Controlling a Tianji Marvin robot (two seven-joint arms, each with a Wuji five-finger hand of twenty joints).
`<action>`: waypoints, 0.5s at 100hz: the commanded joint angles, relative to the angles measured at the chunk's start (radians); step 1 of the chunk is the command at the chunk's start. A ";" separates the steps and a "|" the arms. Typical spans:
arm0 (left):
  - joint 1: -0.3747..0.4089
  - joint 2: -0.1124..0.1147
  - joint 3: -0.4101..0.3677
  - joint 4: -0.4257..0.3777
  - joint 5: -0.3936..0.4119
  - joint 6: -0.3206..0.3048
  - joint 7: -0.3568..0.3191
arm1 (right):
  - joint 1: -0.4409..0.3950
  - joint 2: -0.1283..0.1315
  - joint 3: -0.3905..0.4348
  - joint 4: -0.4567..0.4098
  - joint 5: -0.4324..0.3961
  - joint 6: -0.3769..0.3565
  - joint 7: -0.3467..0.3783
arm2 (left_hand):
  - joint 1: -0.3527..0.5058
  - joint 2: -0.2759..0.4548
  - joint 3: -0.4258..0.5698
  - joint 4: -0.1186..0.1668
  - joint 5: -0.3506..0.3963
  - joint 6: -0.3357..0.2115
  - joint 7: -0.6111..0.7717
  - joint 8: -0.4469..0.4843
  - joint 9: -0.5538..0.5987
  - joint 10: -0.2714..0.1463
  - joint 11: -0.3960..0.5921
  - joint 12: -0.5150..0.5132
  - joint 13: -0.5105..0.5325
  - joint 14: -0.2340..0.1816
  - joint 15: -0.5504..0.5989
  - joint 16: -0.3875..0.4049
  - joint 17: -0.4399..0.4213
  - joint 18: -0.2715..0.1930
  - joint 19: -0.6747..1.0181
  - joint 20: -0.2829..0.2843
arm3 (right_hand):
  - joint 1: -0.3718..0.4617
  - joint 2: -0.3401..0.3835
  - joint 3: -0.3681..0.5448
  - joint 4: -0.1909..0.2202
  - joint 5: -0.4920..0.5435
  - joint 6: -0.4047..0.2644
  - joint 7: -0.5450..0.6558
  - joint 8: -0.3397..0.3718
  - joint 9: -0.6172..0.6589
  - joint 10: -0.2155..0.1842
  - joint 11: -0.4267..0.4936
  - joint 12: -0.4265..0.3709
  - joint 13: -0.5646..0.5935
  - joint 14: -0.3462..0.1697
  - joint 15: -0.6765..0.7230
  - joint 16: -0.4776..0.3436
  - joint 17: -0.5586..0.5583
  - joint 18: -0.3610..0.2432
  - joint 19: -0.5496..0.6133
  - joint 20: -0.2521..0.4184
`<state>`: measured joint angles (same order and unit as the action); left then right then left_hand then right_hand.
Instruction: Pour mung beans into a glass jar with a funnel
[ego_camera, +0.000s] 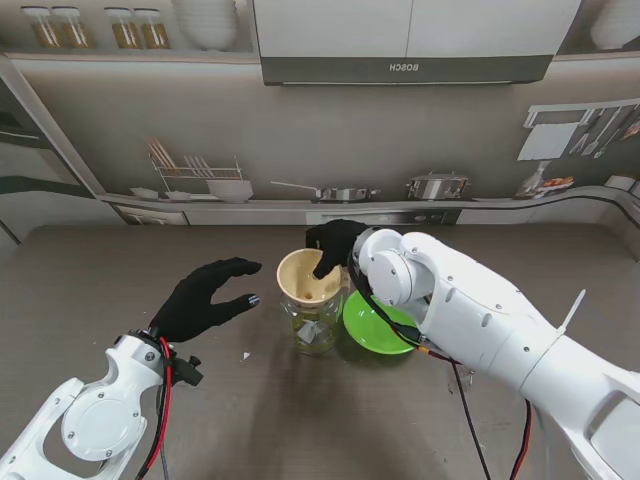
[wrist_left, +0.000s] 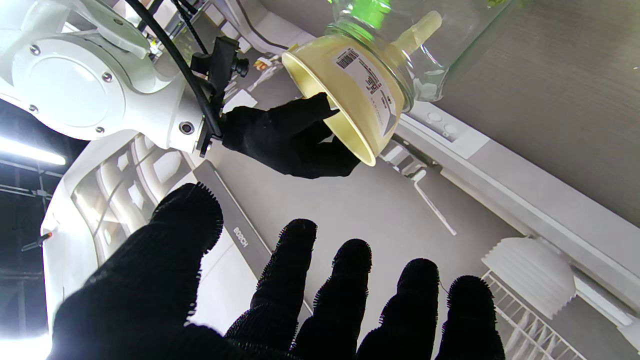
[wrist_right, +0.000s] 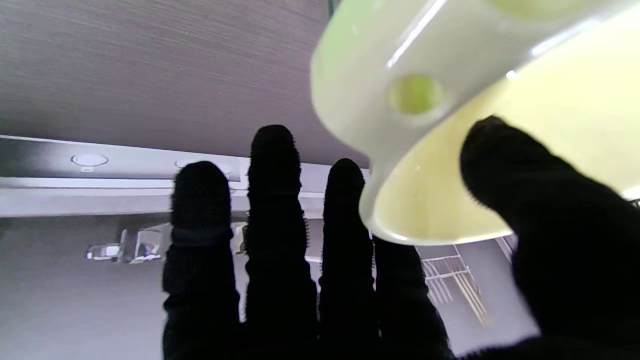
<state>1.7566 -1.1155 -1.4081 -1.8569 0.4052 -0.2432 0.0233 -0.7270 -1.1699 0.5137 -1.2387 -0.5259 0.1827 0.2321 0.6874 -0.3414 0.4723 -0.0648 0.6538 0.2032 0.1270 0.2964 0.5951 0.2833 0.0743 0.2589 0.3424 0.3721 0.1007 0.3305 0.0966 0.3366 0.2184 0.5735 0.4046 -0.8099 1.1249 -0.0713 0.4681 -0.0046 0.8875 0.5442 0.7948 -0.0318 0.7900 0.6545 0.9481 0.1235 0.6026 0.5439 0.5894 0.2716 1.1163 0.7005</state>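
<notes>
Left hand (ego_camera: 208, 296) held above the table, fingers spread, nothing grasped, glass jar (ego_camera: 312, 326) at centre, funnel (ego_camera: 305, 277) seated in its mouth, right hand closing on funnel rim, green bowl (ego_camera: 378, 322) just beside the jar.

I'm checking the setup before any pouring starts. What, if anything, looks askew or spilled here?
The funnel sits tilted in the glass jar, the right hand closing on its rim. A small pale speck lies on the table near the jar; too small to identify. No beans appear spilled.
</notes>
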 joint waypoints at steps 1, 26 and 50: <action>0.005 -0.003 -0.001 -0.006 -0.006 0.001 -0.018 | 0.012 -0.015 -0.009 0.013 -0.005 -0.016 0.012 | 0.015 0.042 -0.017 0.029 0.006 -0.005 0.002 -0.001 0.020 0.003 -0.005 -0.003 0.019 -0.007 -0.007 -0.001 0.000 -0.003 -0.028 0.006 | -0.036 -0.066 0.152 -0.046 0.021 0.008 0.027 0.004 0.030 -0.031 0.016 0.020 0.037 -0.017 0.007 0.020 0.009 -0.021 0.040 0.001; 0.006 -0.004 -0.003 -0.008 -0.008 0.005 -0.016 | 0.040 -0.030 -0.039 0.053 0.011 -0.046 0.005 | 0.015 0.045 -0.020 0.029 0.008 -0.004 0.002 -0.001 0.022 0.005 -0.005 -0.003 0.020 -0.005 -0.007 -0.001 0.001 -0.002 -0.028 0.006 | 0.098 -0.105 0.167 -0.246 0.207 -0.087 0.177 -0.161 0.319 -0.095 -0.035 0.127 0.173 -0.092 0.092 0.069 0.078 -0.068 0.117 -0.010; 0.007 -0.004 -0.004 -0.009 -0.011 0.006 -0.016 | 0.047 -0.037 -0.039 0.077 0.017 -0.099 -0.015 | 0.019 0.053 -0.023 0.029 0.009 -0.004 0.002 -0.001 0.023 0.005 -0.005 -0.003 0.022 -0.004 -0.006 -0.001 0.003 0.000 -0.028 0.006 | 0.135 0.068 0.177 -0.251 0.386 -0.203 0.269 -0.248 0.508 -0.112 -0.032 0.106 0.339 -0.116 0.167 0.102 0.181 -0.111 0.203 -0.010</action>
<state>1.7597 -1.1158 -1.4094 -1.8595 0.3975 -0.2391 0.0238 -0.6817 -1.2001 0.4744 -1.1662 -0.5081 0.0991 0.2132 0.6874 -0.3415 0.4715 -0.0648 0.6541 0.2032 0.1270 0.2964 0.5952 0.2892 0.0743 0.2589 0.3427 0.3721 0.1007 0.3305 0.0967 0.3373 0.2185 0.5735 0.5135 -0.7748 1.2616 -0.2938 0.8255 -0.1699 1.1209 0.3215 1.2564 -0.1234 0.7491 0.7558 1.2225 0.0222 0.7425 0.6259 0.7453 0.1958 1.2626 0.7002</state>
